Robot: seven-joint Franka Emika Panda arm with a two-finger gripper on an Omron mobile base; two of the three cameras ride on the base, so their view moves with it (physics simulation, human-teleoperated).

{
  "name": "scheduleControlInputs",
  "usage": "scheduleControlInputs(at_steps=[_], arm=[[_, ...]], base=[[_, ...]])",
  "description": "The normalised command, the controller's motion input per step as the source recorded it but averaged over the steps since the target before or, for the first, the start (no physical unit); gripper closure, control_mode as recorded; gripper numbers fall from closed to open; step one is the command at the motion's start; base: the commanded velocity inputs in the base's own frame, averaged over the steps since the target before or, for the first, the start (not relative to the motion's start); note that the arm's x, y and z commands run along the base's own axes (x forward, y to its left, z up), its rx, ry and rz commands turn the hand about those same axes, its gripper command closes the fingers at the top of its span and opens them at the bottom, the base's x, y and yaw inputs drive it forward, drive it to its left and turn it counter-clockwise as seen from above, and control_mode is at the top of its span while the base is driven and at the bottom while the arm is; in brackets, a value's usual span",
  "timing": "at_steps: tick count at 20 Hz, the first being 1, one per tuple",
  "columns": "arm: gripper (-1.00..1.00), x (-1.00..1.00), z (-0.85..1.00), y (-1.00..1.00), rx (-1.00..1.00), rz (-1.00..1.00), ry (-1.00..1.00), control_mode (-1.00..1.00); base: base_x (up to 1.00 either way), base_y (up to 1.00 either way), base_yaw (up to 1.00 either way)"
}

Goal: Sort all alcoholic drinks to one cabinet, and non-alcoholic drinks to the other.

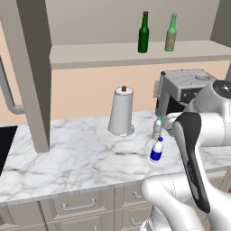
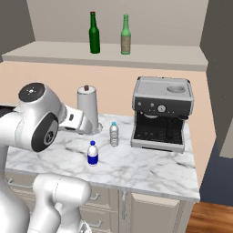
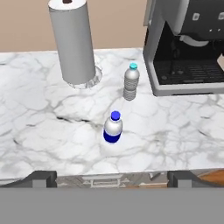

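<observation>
— Green glass where?
— Dark bottle [image 2: 94, 32] and olive bottle [image 2: 125, 34] upright on the shelf [image 2: 54, 53].
— Plastic ones?
— Blue-capped bottle [image 3: 113, 127] and clear bottle [image 3: 131, 82] stand on the marble counter [image 3: 39, 122], near each other.
— Gripper [image 3: 112, 177]?
— Spread wide, empty, above the counter's front edge.

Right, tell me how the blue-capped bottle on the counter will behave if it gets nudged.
The blue-capped bottle stands upright, stubby and small, so it probably slides on the smooth marble counter before tipping. It looks like light plastic, likely easy to knock. Once down, its round body would probably roll.
</observation>
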Motion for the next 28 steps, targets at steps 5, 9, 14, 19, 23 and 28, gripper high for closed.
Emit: scheduleControlInputs(at_steps=[5,9,14,19,23,28], arm=[[-1.00,0.24,-0.10,-0.10,0.00,0.00,0.00,-1.00],[-1.00,0.25,-0.14,-0.06,0.00,0.00,0.00,-1.00],[-1.00,0.27,-0.20,-0.04,0.00,0.00,0.00,-1.00],[-1.00,0.29,-0.15,-0.03,0.00,-0.01,0.00,-1.00],[-1.00,0.27,-0.09,-0.08,0.00,-0.02,0.00,-1.00],[-1.00,0.23,-0.13,-0.12,0.00,-0.02,0.00,-1.00]], base=[[0.00,0.00,0.00],[0.00,0.00,0.00],[0.00,0.00,0.00],[0.00,0.00,0.00],[0.00,0.00,0.00],[0.00,0.00,0.00]])
